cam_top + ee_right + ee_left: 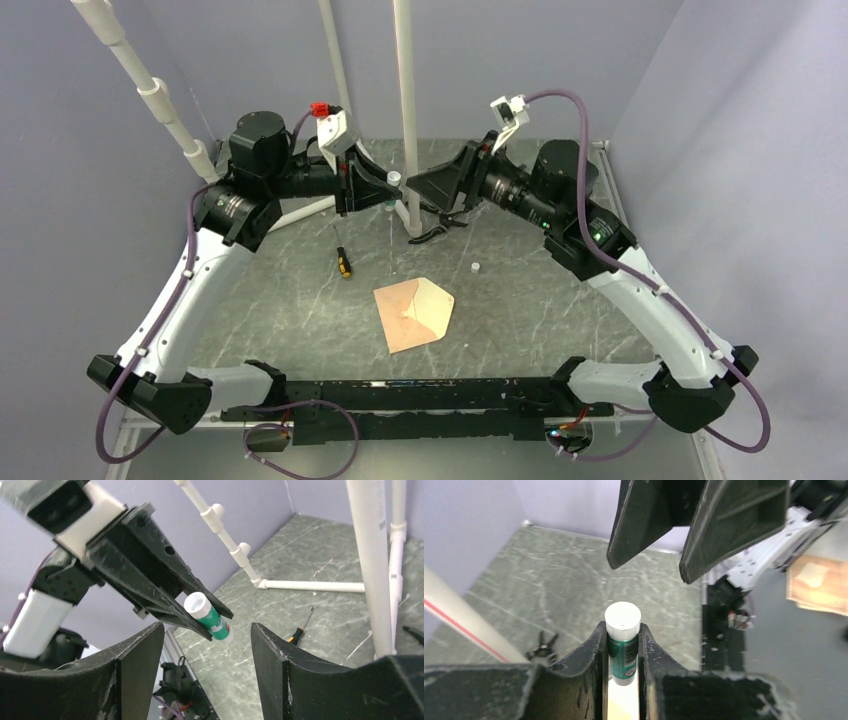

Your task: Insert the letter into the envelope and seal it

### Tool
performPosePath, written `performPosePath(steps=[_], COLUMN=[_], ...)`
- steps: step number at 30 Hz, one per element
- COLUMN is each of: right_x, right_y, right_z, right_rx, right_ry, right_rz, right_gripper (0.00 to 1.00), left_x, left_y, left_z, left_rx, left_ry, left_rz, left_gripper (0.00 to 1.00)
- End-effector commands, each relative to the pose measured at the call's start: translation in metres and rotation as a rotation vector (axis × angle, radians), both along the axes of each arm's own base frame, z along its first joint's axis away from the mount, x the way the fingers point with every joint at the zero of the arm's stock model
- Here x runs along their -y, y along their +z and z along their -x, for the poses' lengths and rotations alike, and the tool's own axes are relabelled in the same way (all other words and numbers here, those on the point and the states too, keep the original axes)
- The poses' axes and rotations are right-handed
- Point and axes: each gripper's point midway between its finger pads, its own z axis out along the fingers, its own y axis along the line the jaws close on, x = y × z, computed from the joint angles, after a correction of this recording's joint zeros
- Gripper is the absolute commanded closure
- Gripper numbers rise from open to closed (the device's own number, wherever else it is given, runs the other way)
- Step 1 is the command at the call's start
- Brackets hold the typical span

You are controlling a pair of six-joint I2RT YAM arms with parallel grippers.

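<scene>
Plainly, the envelope (413, 313) lies flat near the middle of the counter (560, 310), its pointed flap open toward about 3 o'clock with the paler inside up, apparently left that way for gluing. No separate letter shows; it may already be inside, though I cannot tell. At 12 o'clock from the envelope, raised off the counter, the left pincer (623, 630) is clamped narrow on a green glue stick (623, 650). Its white end is presented to the right pincer (206, 627), which stands wide and empty facing it. A small white cap-like piece (475, 267) sits at 1 o'clock of the envelope, a screwdriver (343, 262) at 10 o'clock.
</scene>
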Motion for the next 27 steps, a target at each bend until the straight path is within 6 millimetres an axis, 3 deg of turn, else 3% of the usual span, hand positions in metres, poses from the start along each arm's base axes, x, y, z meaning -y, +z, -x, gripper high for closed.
performPosePath(steps=[1,7,16,20,24,27], right_x=[-0.002,-0.029,-0.034,-0.041,-0.041,-0.043], right_y=[-0.019,-0.027,-0.052,-0.045,-0.031,-0.039], right_z=[-0.018,-0.027,-0.042,-0.044,-0.038,-0.043], right_rx=[-0.243,-0.326,-0.397,-0.378,-0.336,-0.356], right_ry=[-0.100,-0.035,-0.089,-0.068,-0.037,-0.051], right_rz=[0.015,0.056,0.108,0.053,-0.032,0.001], right_gripper=[0.33,0.33,0.43,0.46,0.61,0.62], left_x=[-0.010,-0.015,-0.025,-0.025,-0.025,-0.023], left_y=[-0.020,-0.033,-0.038,-0.043,-0.048,-0.048], left_z=[-0.026,-0.034,-0.043,-0.044,-0.044,-0.043], left_rx=[0.224,0.289,0.331,0.342,0.339,0.341], left_ry=[0.070,0.039,0.083,0.088,0.093,0.090], left_rz=[-0.154,-0.267,-0.348,-0.364,-0.374,-0.363], left_gripper=[0.98,0.98,0.98,0.98,0.97,0.97])
